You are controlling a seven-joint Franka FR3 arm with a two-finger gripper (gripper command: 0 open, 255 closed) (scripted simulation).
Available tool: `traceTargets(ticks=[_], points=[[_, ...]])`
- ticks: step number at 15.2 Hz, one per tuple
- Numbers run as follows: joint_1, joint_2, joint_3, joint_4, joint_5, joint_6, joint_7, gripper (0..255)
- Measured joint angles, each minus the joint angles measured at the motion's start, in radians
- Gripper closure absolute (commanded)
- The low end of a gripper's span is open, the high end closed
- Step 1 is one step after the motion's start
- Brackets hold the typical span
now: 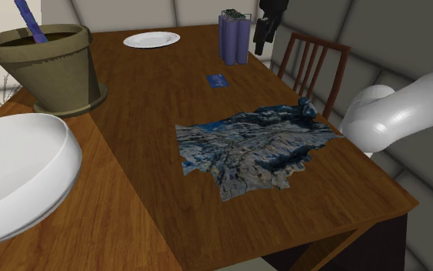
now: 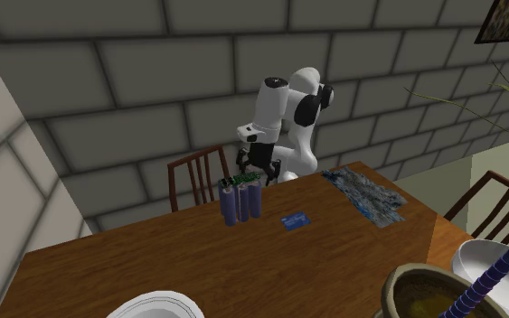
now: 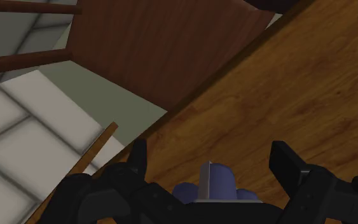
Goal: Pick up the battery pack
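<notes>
Your jaws hang spread close by the blue battery pack [image 1: 234,36], which stands on the desk [image 1: 145,108], not yet gripped.

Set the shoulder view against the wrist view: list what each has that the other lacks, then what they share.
Shoulder, not wrist: white plate, brown pot, blue card, crumpled cloth, white bowl. Wrist, not shoulder: the seat of the chair; the open fingers apart, the top of the battery pack between them. Shared: battery pack, wooden table, chair, gripper.

Battery pack [image 1: 234,36], blue-purple cylinders bundled upright, near table's far edge
</notes>
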Motion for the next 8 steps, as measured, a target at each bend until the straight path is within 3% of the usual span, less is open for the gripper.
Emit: traceTargets(ticks=[2,8], points=[[0.006,0.012,-0.007,0.02,0.007,-0.008,-0.013,0],[0.067,0.169,-0.094,0.28,0.089,-0.11,-0.184,0]])
